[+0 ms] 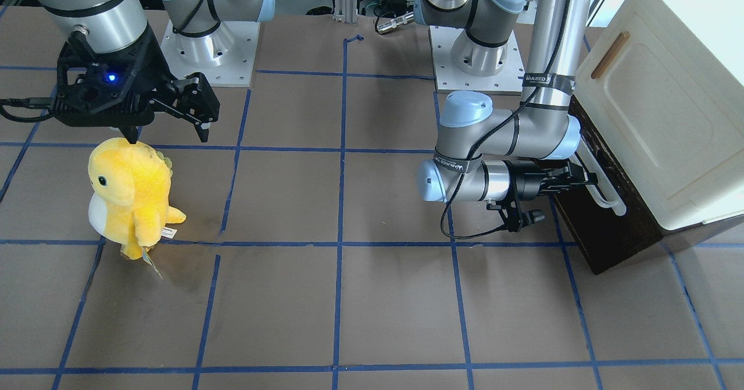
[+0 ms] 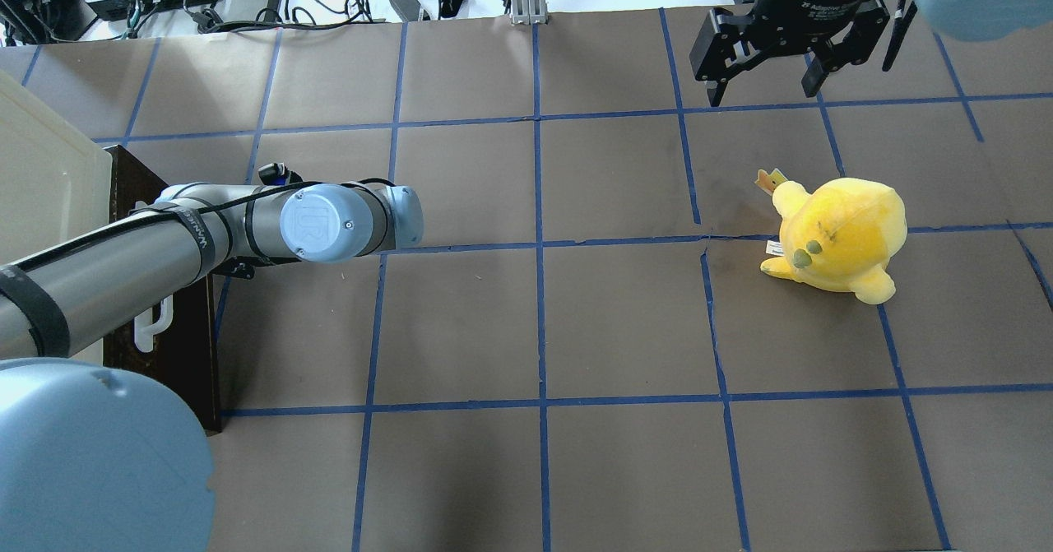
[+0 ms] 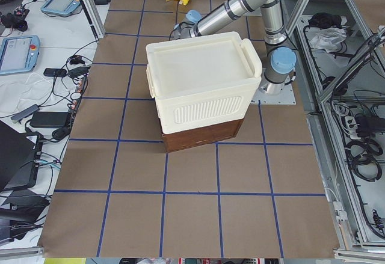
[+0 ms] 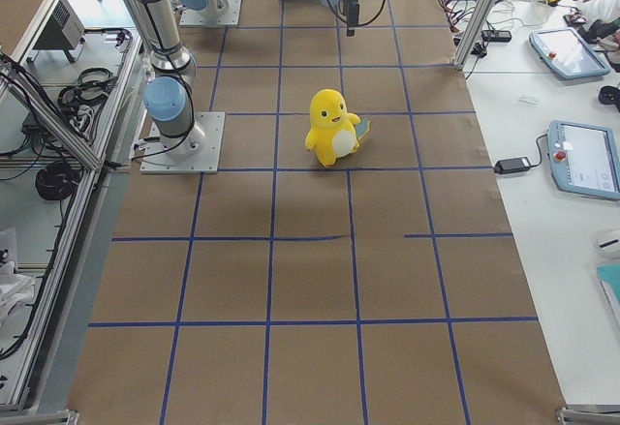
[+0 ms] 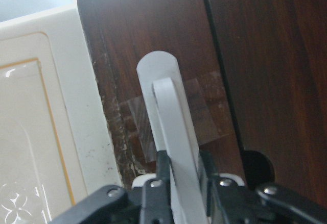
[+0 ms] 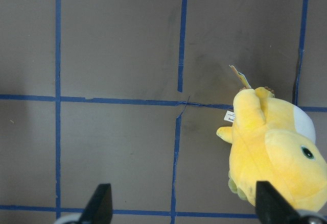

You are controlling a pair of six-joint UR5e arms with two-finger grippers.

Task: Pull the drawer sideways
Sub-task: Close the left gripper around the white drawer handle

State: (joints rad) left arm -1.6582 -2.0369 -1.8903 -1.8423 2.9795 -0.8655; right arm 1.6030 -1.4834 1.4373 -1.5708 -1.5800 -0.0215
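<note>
The dark brown drawer [image 1: 601, 236] sits under the cream cabinet at the table's end; its pale inner sides do not show. Its long white bar handle [image 1: 609, 197] runs along the front. My left gripper [image 1: 587, 179] reaches in level and is shut on that handle. In the left wrist view its fingers [image 5: 153, 188] clamp the white bar [image 5: 168, 112] against the dark wood [image 5: 255, 55]. My right gripper [image 2: 763, 91] hangs open and empty above the table, far from the drawer.
The cream cabinet [image 1: 657, 105] with a small wooden handle [image 1: 609, 56] stands on top of the drawer. A yellow plush toy [image 1: 131, 195] stands on the brown, blue-taped table just below my right gripper; it also shows in the right wrist view [image 6: 276, 152].
</note>
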